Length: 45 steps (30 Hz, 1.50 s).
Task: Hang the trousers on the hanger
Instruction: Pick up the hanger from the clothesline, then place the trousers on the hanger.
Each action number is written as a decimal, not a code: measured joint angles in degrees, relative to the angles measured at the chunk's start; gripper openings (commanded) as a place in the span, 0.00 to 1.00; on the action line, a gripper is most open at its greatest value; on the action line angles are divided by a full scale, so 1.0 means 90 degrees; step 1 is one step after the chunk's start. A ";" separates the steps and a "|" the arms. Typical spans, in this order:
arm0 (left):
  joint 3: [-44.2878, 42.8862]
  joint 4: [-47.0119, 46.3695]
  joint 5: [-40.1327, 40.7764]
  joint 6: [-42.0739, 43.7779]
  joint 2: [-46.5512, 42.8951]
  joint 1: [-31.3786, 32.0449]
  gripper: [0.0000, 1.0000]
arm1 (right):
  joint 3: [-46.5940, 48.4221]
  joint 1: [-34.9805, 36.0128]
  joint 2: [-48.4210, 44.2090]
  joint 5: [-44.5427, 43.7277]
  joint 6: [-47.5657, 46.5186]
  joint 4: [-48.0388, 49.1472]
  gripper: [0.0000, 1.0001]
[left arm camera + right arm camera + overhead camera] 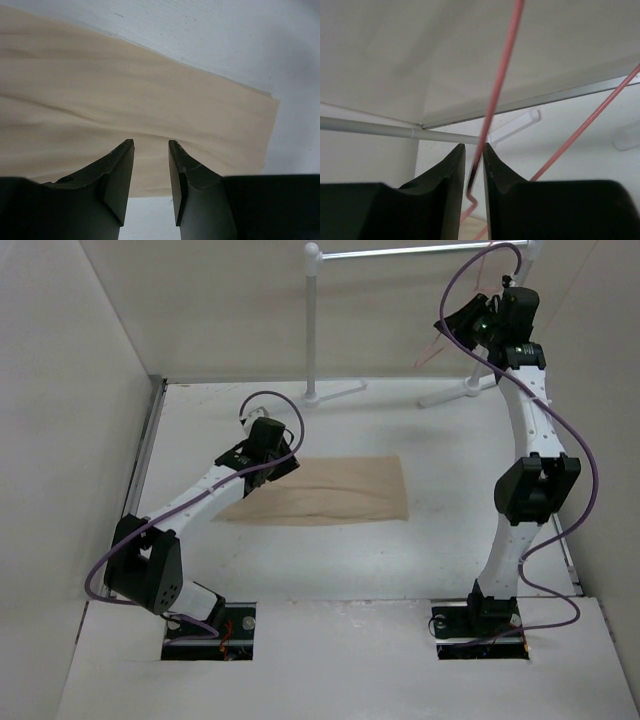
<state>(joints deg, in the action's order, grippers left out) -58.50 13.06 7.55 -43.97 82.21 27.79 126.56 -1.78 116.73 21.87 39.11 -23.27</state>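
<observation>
The beige trousers point(330, 490) lie folded flat on the white table, and cover about half of the left wrist view point(125, 90). My left gripper point(283, 466) hovers over their left end with its jaws open and empty point(151, 145). The pinkish-red wire hanger point(432, 345) is up at the white rack, at the back right. My right gripper point(470, 322) is raised to it. In the right wrist view one hanger wire point(497, 85) runs down between the jaws of the right gripper point(474, 146). The wire lies against the right finger, with a small gap to the left finger.
The white tube rack point(313, 320) stands at the back, with its top bar point(370, 127) and feet point(335, 393) on the table. White walls enclose the table on the left, back and right. Purple cables loop off both arms.
</observation>
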 measured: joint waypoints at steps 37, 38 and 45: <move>-0.5440 0.0243 -0.1120 0.0602 0.2895 0.1948 0.52 | -0.8296 0.1192 -0.5559 0.0522 0.0039 0.0971 0.10; -0.5472 0.0274 -0.1173 0.0612 0.3031 0.2074 0.52 | -0.8456 0.1209 -0.5659 0.0498 0.0041 0.0969 0.10; -0.5761 0.0447 -0.1392 0.0614 0.3815 0.2732 0.48 | -0.9063 0.1253 -0.6052 0.0335 0.0165 0.0923 0.10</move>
<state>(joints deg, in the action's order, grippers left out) -110.34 17.08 -4.97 -38.44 116.55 52.38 44.99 9.50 62.26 24.88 40.60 -14.96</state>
